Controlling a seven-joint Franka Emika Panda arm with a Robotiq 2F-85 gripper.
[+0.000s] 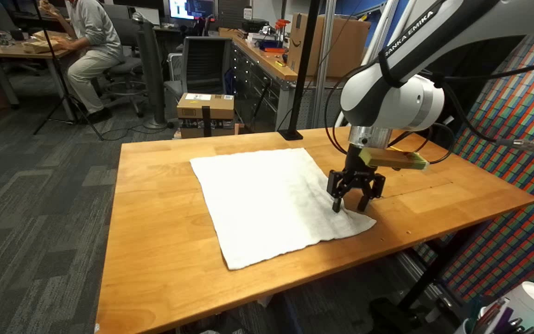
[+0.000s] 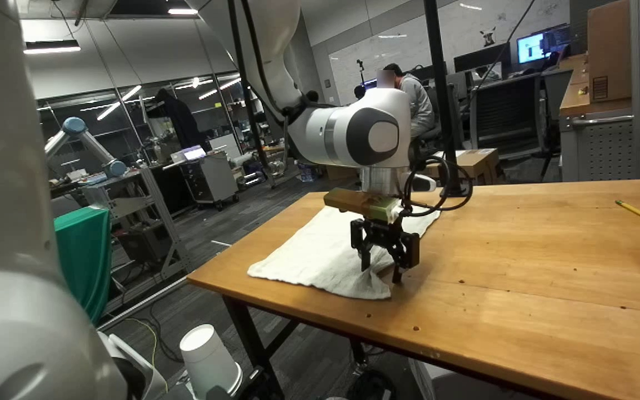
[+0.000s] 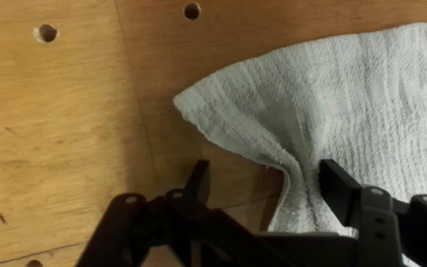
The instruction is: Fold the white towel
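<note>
Towel (image 1: 257, 204), white, spread on table (image 1: 155, 232), one edge rucked
Gripper (image 1: 349, 207), one, mine: jaws apart, nothing held; straddles that edge, one finger (image 3: 339, 189) over towel, the other over bare table; ruck (image 3: 300, 193) runs between, crosswise to the closing line, with the towel's bulk lying past the towel-side finger; next, I judge, I close here and carry the edge that way

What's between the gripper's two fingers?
Next to one finger, a rumpled edge of the white towel; from there across to the other finger, just wooden tabletop. The wrist view shows it.
</note>
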